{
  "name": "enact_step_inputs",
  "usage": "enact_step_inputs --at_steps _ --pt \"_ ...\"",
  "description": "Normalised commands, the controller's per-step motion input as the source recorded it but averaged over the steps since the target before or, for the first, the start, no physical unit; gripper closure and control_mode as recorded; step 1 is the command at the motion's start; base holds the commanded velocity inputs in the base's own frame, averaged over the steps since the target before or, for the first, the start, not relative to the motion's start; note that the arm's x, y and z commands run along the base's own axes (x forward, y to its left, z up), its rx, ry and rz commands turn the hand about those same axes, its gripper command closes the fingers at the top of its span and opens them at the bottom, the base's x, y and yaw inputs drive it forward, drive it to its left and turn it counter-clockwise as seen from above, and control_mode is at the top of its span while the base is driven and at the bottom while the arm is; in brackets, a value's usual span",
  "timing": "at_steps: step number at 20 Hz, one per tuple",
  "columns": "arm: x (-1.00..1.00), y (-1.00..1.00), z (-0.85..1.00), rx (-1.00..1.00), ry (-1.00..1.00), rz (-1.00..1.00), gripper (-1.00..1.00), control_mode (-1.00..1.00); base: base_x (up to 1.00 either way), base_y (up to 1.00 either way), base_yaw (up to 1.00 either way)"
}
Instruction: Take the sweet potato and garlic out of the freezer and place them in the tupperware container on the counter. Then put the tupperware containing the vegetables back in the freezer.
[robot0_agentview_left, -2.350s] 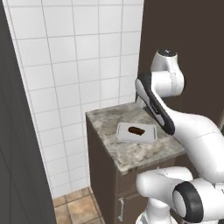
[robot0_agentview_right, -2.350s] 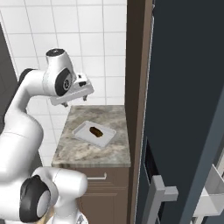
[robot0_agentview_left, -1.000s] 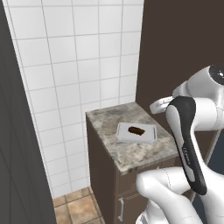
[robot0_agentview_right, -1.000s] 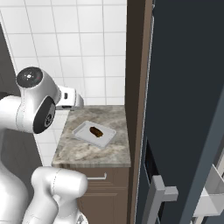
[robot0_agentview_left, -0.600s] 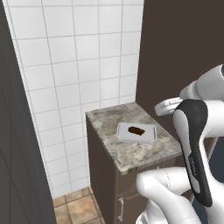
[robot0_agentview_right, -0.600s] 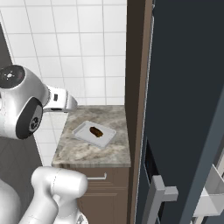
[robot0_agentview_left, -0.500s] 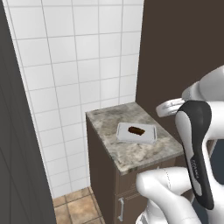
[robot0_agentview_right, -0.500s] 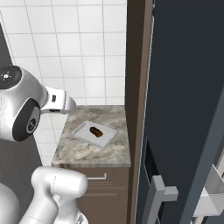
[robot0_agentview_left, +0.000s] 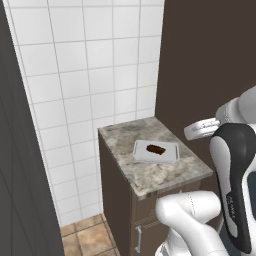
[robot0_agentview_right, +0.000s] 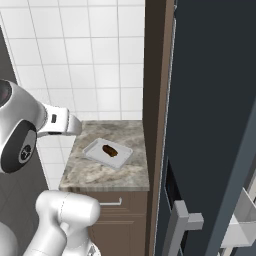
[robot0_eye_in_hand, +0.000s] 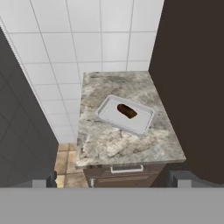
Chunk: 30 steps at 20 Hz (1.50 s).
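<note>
On counter (robot0_eye_in_hand: 131, 148), sweet potato (robot0_eye_in_hand: 127, 110) unmoved, arm retreated

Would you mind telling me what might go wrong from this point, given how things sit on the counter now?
1. Only the sweet potato lies in the tupperware container; returning the tray now would likely leave the garlic behind.
2. The tray sits skewed on the counter, so a grasp squared to the counter edge might slip off its low rim.
3. The freezer door stands close beside the counter, and a wide arm swing could strike it.
</note>
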Motion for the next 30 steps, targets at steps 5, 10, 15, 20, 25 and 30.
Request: enact_step_inputs --at_steps 5,10,15,20,25,30 --pt "0.00 0.00 0.00 0.00 0.00 0.00 -1.00 -1.00 0.00 0.00 0.00" --pt "-0.05 0.00 0.00 0.00 0.00 0.00 -1.00 1.00 -0.12 0.00 0.00" --pt "0.00 0.00 0.00 0.00 0.00 0.00 -1.00 1.00 -1.00 -0.03 0.00" --pt "0.00 0.00 0.00 0.00 0.00 0.00 -1.00 1.00 -1.00 -0.06 -0.03" --pt "0.00 0.00 0.00 0.00 0.00 0.00 -1.00 1.00 -1.00 -0.05 -0.04" --pt "0.00 0.00 0.00 0.00 0.00 0.00 -1.00 1.00 -1.00 -0.04 -0.02"
